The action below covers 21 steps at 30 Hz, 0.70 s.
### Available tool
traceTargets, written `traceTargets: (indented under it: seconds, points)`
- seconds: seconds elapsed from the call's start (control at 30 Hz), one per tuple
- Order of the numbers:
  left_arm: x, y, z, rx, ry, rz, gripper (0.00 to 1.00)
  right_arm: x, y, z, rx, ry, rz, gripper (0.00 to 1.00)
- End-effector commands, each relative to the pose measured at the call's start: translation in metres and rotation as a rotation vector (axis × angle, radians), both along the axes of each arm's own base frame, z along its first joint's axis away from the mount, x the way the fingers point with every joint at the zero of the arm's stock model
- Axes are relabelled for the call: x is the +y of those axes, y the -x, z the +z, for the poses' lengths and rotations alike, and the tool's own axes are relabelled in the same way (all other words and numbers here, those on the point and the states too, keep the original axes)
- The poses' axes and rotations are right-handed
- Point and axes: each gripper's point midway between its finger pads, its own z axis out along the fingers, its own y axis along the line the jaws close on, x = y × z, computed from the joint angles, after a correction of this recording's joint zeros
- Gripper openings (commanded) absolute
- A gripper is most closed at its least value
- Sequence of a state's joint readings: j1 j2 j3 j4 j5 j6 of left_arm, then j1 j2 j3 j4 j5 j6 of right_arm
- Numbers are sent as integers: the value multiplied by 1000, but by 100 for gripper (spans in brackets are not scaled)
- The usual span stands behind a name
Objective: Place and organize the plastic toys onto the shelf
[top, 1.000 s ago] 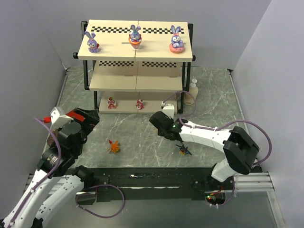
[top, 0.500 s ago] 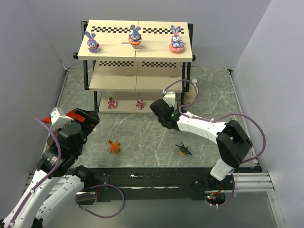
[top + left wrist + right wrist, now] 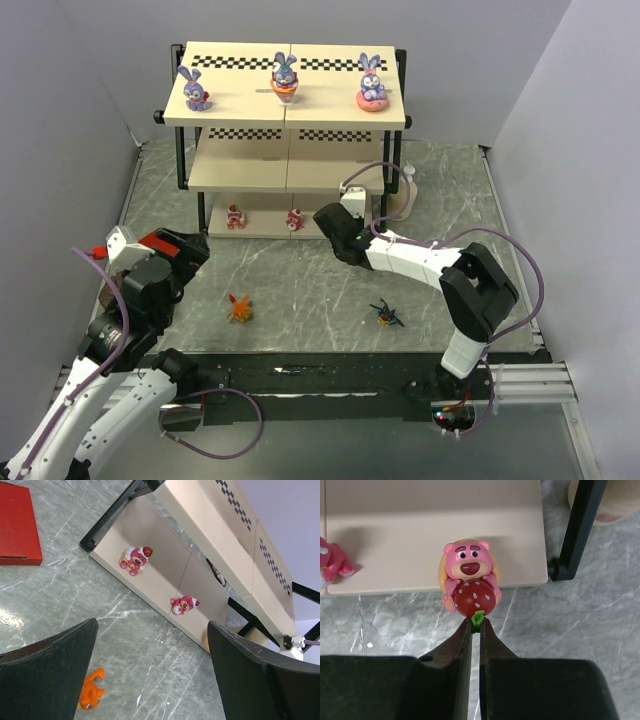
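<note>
Rt wrist view shows the pink bear (image 3: 468, 582): pinched by its green stem in narrow right jaws, at the shelf (image 3: 395, 540) bottom board's front edge, maybe touching. Left jaws wide, empty.

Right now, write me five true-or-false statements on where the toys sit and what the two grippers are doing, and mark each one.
1. Three bunnies stand on the top board of the shelf. True.
2. The right gripper is open and empty. False: it is shut on the green stem of the pink bear.
3. The orange creature lies on the middle board. False: it lies on the table, in front of the shelf.
4. The left gripper is open and holds nothing. True.
5. The dark blue winged toy lies on the table. True.
</note>
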<state>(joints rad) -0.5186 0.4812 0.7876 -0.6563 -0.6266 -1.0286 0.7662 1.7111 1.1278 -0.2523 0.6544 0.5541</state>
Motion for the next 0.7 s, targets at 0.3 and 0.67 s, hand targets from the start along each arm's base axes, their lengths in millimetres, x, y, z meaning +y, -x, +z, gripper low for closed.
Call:
traceTargets:
  seconds: [0.3, 0.67]
  points:
    - [2, -1, 6, -17, -15, 6, 96, 5, -36, 13, -109, -11, -42, 0]
    - [2, -2, 8, -24, -10, 8, 96, -2, -39, 12, -174, -46, -103, 1]
